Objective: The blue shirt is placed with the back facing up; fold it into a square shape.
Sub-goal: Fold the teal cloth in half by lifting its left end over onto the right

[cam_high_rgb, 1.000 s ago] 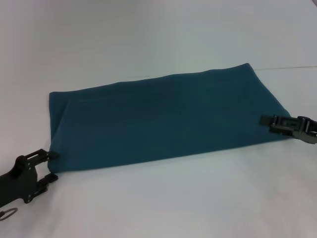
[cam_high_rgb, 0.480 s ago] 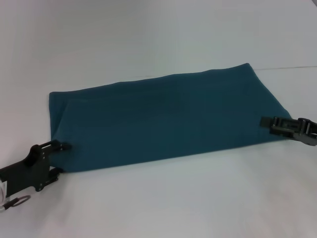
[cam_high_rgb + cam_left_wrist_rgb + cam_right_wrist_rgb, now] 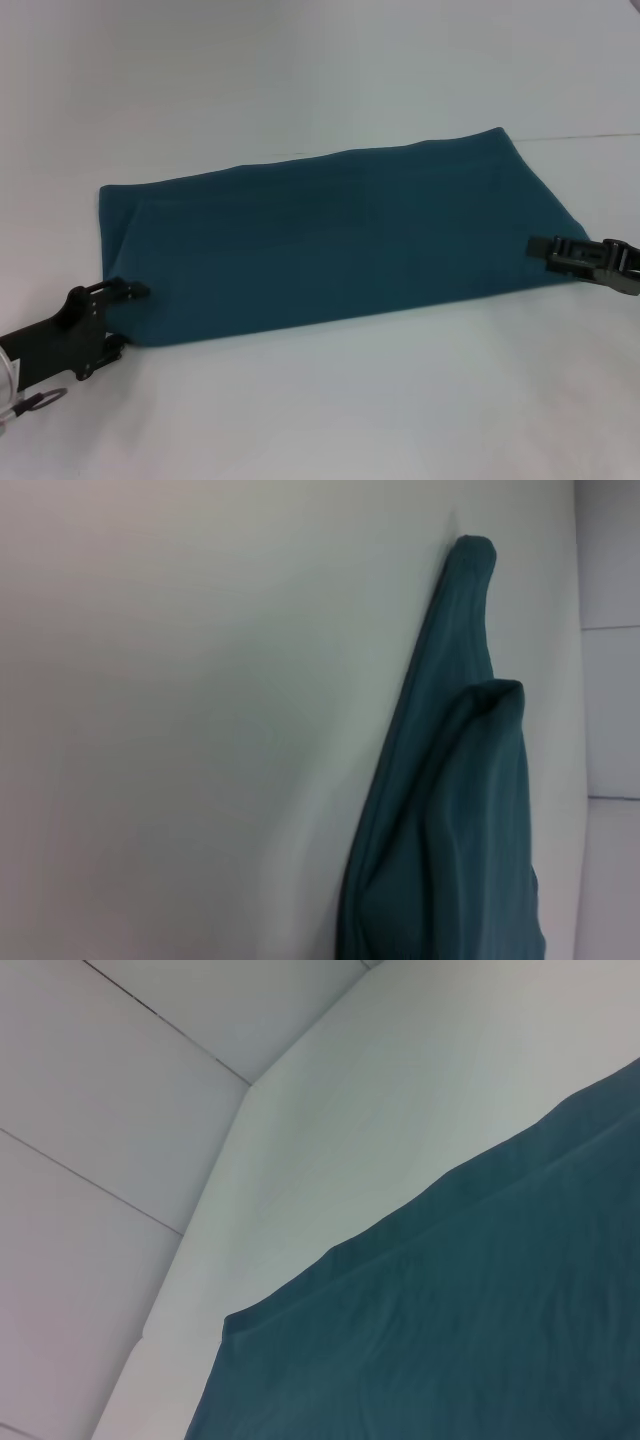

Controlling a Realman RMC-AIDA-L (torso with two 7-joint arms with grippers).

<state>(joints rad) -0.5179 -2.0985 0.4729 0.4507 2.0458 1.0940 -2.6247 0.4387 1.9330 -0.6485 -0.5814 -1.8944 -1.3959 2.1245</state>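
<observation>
Two hands (image 3: 122,318) (image 3: 540,247) seemingly grip the unlettered blue shirt (image 3: 330,240).

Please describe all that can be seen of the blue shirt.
The blue shirt is plain dark teal knit cloth, already folded into a long flat band lying slanted on the white table. No sleeves or print show. The left gripper meets its near-left corner; the right gripper rests at its right edge.

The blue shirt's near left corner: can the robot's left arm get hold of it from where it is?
Probably yes. The left gripper is already at that corner of the blue shirt, with nothing between them.
</observation>
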